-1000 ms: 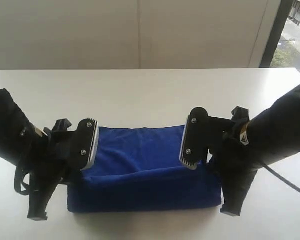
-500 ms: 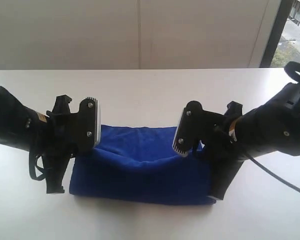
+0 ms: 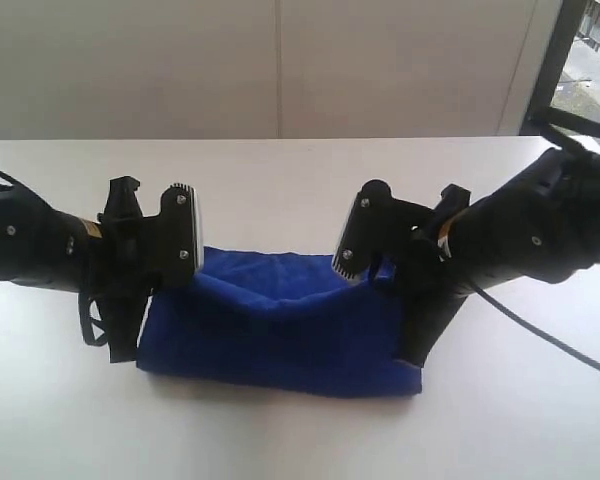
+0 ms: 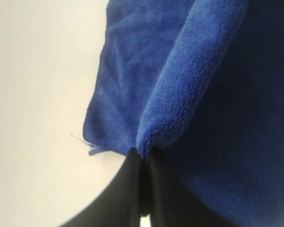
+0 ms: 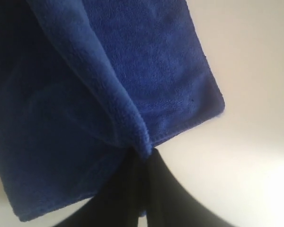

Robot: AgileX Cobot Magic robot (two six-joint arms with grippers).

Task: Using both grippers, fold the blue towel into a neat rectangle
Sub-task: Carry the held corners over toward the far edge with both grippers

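Observation:
The blue towel (image 3: 280, 325) lies half folded on the white table (image 3: 300, 180), its near edge raised into a soft roll between the two arms. My left gripper (image 3: 123, 350) is shut on the towel's left near corner; in the left wrist view its jaws (image 4: 143, 156) pinch a thick fold of the blue towel (image 4: 217, 118), beside a loose thread (image 4: 83, 140). My right gripper (image 3: 410, 357) is shut on the right near corner; in the right wrist view its jaws (image 5: 146, 153) clamp the hemmed edge of the towel (image 5: 85, 94). The lower layer lies flat beneath.
A pale wall runs behind the table's far edge (image 3: 280, 138). At the right a dark window frame (image 3: 545, 70) stands beside the table. A black cable (image 3: 550, 345) trails from the right arm over the table.
Both grippers have moved from the near side toward the far side, pulling the towel's near edge with them. The towel now looks shorter front to back and bunches in the middle.

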